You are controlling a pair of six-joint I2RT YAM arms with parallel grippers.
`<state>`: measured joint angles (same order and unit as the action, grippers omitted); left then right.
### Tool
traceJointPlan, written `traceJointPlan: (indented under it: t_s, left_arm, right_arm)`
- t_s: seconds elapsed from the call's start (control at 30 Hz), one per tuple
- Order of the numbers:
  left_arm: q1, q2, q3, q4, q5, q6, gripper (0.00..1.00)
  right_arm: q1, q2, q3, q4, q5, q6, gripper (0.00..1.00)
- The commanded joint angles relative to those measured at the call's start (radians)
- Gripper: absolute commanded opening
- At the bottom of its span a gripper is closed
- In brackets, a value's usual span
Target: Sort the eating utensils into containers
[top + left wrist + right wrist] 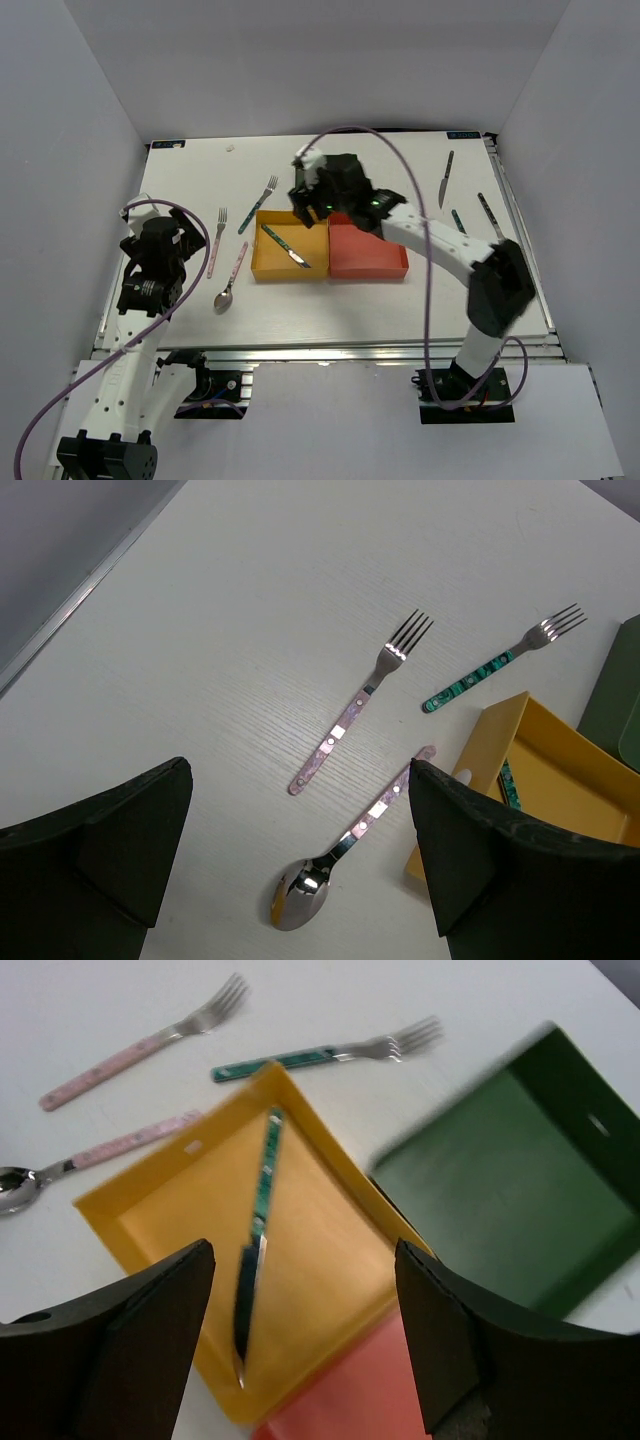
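The left tool [298,772] hovers over the left part of the white tabletop [200,620]. It is released, its two fingers [100,850] spread wide with nothing between them. Below it in the left wrist view lie three utensils, each apart from the others. A pink-handled fork [355,710] is at the middle of the frame, a teal-handled fork [500,660] toward the upper right, and a pink-handled spoon [335,870] at the bottom centre with its bowl nearest the lower edge. The spoon's handle tip lies just beside the yellow tray [500,730], which enters at the right of that frame. The right tool [303,1260] hangs over the trays near the centre of the overhead view and is likewise released, its fingers [120,1360] wide apart and gripping nothing. Directly beneath it a teal-handled knife [255,1250] lies flat inside the yellow tray, set diagonally, blade pointing to the bottom of the right wrist frame. The green tray [520,1170] fills the right of that frame, blurred, just beside the yellow one. The red tray [340,1400] shows at the bottom edge, and in the overhead view it sits side against side with the yellow tray, to its right. At the upper right of the overhead view three more utensils rest on the tabletop, well apart from the trays: a dark knife [445,180], a short teal-handled piece [458,222] and a dark-handled piece [490,215], the last two too small to tell their kind.
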<state>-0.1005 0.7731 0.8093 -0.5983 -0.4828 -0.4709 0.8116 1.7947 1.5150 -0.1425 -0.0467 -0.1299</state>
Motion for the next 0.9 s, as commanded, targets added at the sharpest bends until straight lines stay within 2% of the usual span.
traceJointPlan:
  t_s: [0.0, 0.1, 0.13, 0.2, 0.33, 0.47, 0.6, 0.87]
  left_arm:
    - [-0.001, -0.015, 0.028, 0.009, 0.0, -0.001, 0.98]
    - [-0.001, -0.017, 0.028, 0.006, 0.0, -0.003, 0.98]
    - [-0.001, -0.015, 0.027, 0.008, 0.003, -0.003, 0.98]
    - [-0.001, -0.008, 0.03, 0.009, 0.007, -0.003, 0.98]
    - [-0.001, 0.017, 0.033, 0.008, 0.027, -0.002, 0.98]
    - [-0.001, 0.032, 0.033, 0.006, 0.036, 0.0, 0.98]
    - [-0.002, 0.028, 0.028, 0.009, 0.05, 0.002, 0.98]
    - [-0.016, 0.034, 0.025, 0.011, 0.055, 0.005, 0.98]
  right_arm:
    - [-0.109, -0.225, -0.194, 0.052, 0.065, 0.104, 0.78]
    - [-0.279, -0.34, -0.378, 0.055, 0.08, 0.228, 0.77]
    - [-0.37, -0.356, -0.415, 0.047, 0.067, 0.24, 0.76]
    - [-0.442, -0.395, -0.54, 0.052, 0.06, 0.213, 0.74]
    - [-0.575, -0.391, -0.634, 0.034, 0.139, 0.217, 0.74]
    - [-0.646, -0.33, -0.641, -0.011, 0.185, 0.233, 0.73]
    - [-0.649, -0.256, -0.647, -0.036, 0.22, 0.231, 0.7]
    - [-0.655, -0.163, -0.647, -0.025, 0.195, 0.21, 0.64]
